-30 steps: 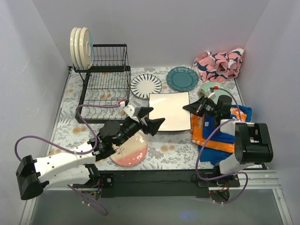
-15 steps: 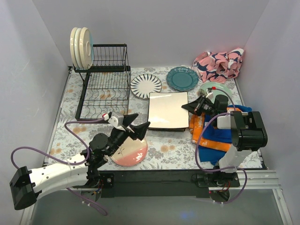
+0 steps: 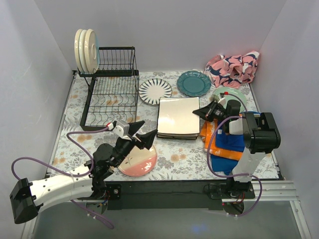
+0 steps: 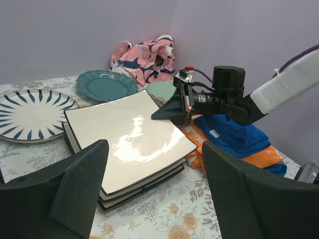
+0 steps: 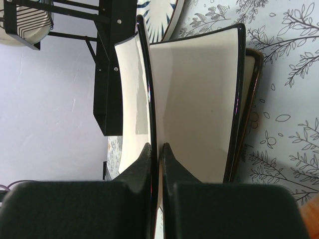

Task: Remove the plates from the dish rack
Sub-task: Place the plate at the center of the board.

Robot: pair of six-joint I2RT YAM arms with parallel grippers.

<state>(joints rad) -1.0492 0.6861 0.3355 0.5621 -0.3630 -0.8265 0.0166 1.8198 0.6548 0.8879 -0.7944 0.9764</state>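
Right gripper (image 3: 202,113) closed, pinching the right rim of the top square plate (image 3: 178,115), apparently to seat it on the stack near the dish rack (image 3: 112,97). Left gripper (image 3: 145,133) hangs wide and empty. The overhead view shows round plates (image 3: 85,50) standing on the rack. The right wrist view shows the pinched rim.
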